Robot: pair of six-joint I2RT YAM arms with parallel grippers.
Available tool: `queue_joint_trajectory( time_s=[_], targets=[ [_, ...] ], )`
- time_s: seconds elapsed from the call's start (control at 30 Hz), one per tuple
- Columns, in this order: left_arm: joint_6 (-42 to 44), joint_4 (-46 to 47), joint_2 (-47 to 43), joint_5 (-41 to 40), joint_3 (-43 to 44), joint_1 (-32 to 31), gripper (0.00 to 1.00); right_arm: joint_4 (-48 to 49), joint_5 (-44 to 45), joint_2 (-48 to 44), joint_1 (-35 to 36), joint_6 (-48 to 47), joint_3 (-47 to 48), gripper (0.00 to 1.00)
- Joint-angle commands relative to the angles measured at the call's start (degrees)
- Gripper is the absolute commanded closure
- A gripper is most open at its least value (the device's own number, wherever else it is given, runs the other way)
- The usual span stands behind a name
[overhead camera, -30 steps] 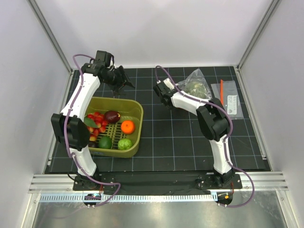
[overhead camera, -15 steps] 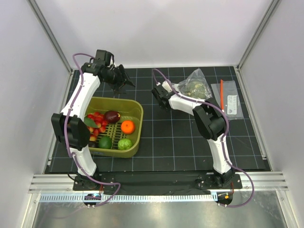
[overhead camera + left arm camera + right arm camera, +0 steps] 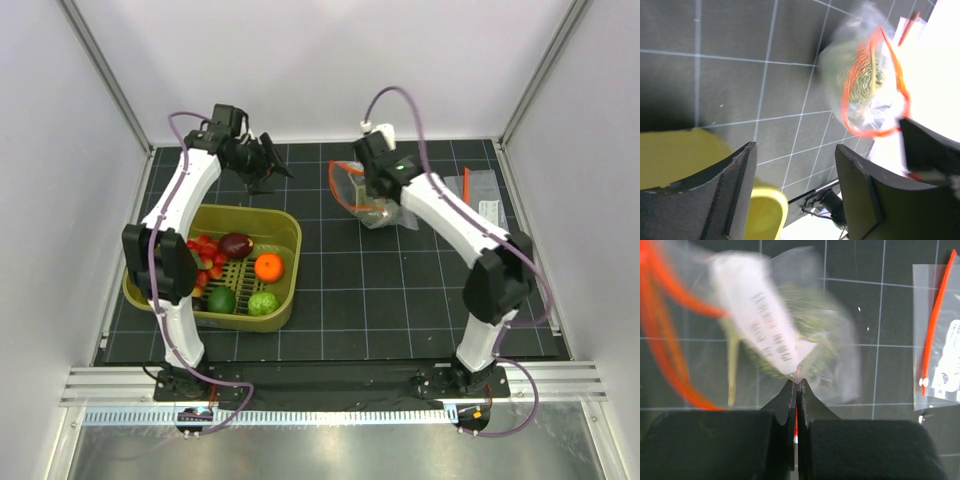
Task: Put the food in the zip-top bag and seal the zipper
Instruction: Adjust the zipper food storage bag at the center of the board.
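Note:
The clear zip-top bag (image 3: 358,197) hangs off the table from my right gripper (image 3: 377,198), which is shut on the edge of its mouth (image 3: 797,384). Its orange-red zipper (image 3: 871,85) gapes in a loop facing my left gripper (image 3: 795,150), which is open and empty a short way to the bag's left (image 3: 268,166). A pale-green mottled fruit (image 3: 810,330) lies inside the bag (image 3: 790,325). The rest of the food sits in the olive-green basket (image 3: 285,225): a dark red-purple piece (image 3: 236,244), an orange (image 3: 268,266), a pale-green one (image 3: 263,303).
A second flat clear bag (image 3: 487,208) with an orange strip (image 3: 936,315) lies at the back right. The basket's yellow-green rim (image 3: 685,150) is just below my left fingers. A dark green fruit (image 3: 222,299) and red pieces (image 3: 205,258) are also in the basket.
My right gripper closed on the bag's mouth and lifted it up off the table, so the mouth now hangs open. My left gripper shifted slightly right toward it.

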Motion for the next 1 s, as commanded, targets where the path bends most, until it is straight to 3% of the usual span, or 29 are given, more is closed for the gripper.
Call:
queue_joint_trajectory(
  time_s=[0.0, 0.17, 0.3, 0.6, 0.97],
  targets=[
    [-1.21, 5.85, 1.67, 4.62, 2.83, -3.23, 0.32, -3.24, -13.03, -7.29, -4.09, 5.18, 1.66, 0.99],
    [-4.02, 10.59, 6.4, 7.86, 7.48, -9.73, 0.27, -0.34, -28.31, -13.45, -10.25, 9.38, -4.57, 0.99],
    [-5.43, 11.84, 9.22, 9.72, 11.88, -12.12, 0.23, 3.08, -35.1, -13.54, -11.66, 11.07, -9.58, 0.99],
    [-5.96, 13.24, 8.18, 10.24, 8.9, -12.29, 0.22, 2.82, -36.26, -10.2, -13.86, 12.03, -9.59, 0.99],
    [0.11, 9.99, -0.16, 3.04, -0.67, -12.38, 0.2, 4.84, -41.18, -8.01, -18.87, 16.6, -10.64, 0.99]
  ],
)
